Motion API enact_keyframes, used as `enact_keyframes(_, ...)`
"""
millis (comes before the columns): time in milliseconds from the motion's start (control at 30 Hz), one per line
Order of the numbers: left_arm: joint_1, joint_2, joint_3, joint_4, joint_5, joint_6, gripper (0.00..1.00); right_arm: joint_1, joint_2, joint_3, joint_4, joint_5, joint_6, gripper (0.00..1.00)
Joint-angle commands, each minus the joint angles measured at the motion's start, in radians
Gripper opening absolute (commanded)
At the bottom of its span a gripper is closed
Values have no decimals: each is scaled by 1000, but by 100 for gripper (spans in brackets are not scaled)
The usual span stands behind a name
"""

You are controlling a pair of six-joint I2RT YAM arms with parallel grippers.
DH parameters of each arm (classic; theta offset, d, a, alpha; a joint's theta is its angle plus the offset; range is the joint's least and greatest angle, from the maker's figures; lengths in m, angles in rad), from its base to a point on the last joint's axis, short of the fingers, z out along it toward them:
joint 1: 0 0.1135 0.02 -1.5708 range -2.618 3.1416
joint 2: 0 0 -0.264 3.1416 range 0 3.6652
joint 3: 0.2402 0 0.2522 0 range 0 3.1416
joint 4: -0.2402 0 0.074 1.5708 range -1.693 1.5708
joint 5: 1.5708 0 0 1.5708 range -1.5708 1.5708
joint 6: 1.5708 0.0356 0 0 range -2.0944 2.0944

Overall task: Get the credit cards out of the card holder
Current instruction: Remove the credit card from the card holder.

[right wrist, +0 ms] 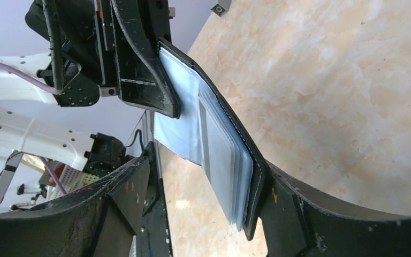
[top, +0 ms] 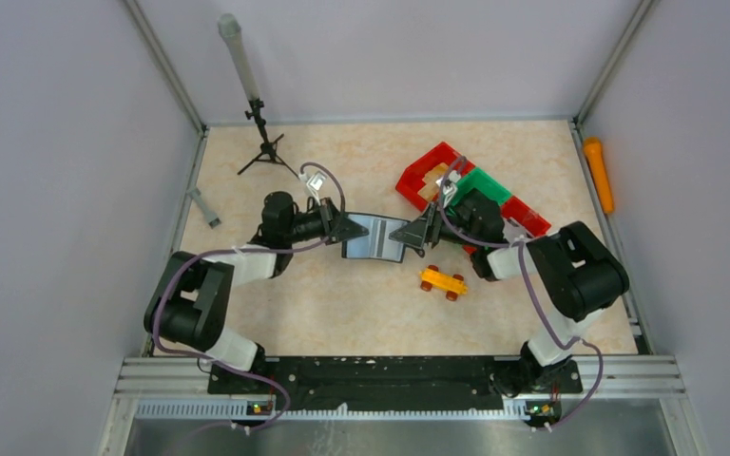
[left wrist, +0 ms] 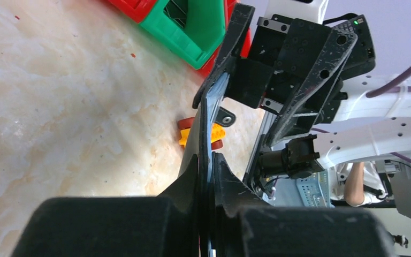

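The card holder [top: 375, 237] is spread open in the middle of the overhead view, its grey sleeves showing; the left gripper [left wrist: 206, 163] is pinched tight on its left edge; the right gripper [right wrist: 202, 166] stands wide at its right edge, one finger against the black cover; a yellow toy car [top: 443, 281] lies just below and right.

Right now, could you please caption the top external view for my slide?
Left gripper clamps one end of the open black wallet-like card holder; right gripper, jaws apart, at the other.
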Motion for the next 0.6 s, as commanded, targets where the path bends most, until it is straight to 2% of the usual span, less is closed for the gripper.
enact_keyframes(0,25,-56,-31,208,16,-81,0,13,14,30,51,-18,-38,73)
enact_keyframes(100,39,-60,-52,268,24,-115,0,13,29,35,58,-26,-34,69)
enact_keyframes(300,47,-35,-56,385,68,-193,0,13,41,41,45,-22,-39,68)
enact_keyframes(433,47,-6,-60,507,107,-265,0,13,6,48,-74,40,-117,74)
enact_keyframes(567,46,-10,-64,521,110,-269,0,11,-32,35,-124,93,-148,79)
